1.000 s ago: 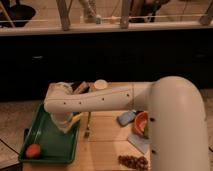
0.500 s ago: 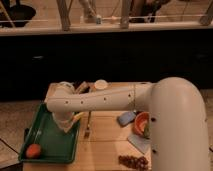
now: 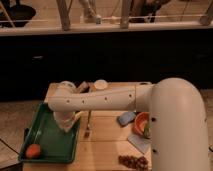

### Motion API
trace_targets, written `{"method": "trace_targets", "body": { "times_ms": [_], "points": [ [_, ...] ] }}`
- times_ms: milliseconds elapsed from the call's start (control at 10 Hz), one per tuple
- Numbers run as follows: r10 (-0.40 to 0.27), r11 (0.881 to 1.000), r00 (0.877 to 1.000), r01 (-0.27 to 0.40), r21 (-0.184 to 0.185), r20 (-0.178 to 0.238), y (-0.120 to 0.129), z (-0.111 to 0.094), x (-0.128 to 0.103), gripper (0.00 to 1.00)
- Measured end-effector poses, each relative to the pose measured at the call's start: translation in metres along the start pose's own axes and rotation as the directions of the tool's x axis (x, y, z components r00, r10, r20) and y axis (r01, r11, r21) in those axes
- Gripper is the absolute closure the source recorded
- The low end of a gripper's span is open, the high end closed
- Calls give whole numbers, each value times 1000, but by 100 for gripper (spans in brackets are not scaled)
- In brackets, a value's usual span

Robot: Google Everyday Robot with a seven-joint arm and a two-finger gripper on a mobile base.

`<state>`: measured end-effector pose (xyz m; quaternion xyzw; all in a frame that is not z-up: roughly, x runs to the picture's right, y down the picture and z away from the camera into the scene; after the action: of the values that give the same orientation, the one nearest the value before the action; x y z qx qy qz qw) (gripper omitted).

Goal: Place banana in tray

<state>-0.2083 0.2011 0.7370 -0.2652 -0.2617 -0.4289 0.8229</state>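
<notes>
the thick white robot arm (image 3: 150, 100) is stretched leftward across the pale wooden table (image 3: 105, 142). the large rectangular dark-green plastic tray (image 3: 50, 142) is set at the table's left edge. the gripper (image 3: 65, 125) is held over the tray's right half, its fingers closed. the small pale-yellow banana (image 3: 77, 115) is seen just beside it at the right rim; whether it is gripped cannot be told. a round orange fruit (image 3: 33, 150) is lodged in the tray's near left corner.

On the table (image 3: 105, 147) the tray (image 3: 47, 142) lies at 9 o'clock, with an orange (image 3: 33, 150) in its 7 o'clock corner. The gripper (image 3: 65, 124) hangs over the tray's 1 o'clock corner, the banana (image 3: 77, 115) apparently at its tip. A fork (image 3: 88, 127) lies just right of the rim, and a bowl (image 3: 141, 122) sits at 3 o'clock.
</notes>
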Motion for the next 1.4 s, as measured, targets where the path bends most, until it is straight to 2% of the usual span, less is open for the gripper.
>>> {"method": "trace_targets", "body": {
  "times_ms": [1400],
  "points": [
    [-99,995,995,100,-12,32,-1,2,13,100]
  ]
}}
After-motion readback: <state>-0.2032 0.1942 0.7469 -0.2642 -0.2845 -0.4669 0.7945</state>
